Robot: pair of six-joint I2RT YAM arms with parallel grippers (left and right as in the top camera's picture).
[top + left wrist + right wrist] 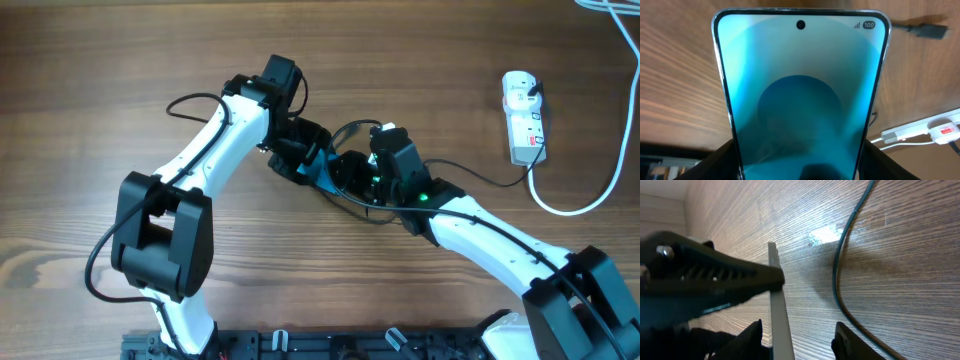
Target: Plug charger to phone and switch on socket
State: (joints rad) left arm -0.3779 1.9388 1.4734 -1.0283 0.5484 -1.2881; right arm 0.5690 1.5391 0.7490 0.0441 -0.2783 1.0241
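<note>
Over the worktop (100,60) the left gripper (315,165) clamps its jaws on the phone (800,100) at centre, the right gripper (799,340) holds wide jaws by its edge, the socket (523,118) lies far right, the charger (840,270) loose nearby.

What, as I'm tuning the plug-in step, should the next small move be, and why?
Probably move the right gripper to the plug of the charger and grasp it: the left gripper holds the phone, the right has its jaws open around the phone's edge, and the plug lies loose on the table.
</note>
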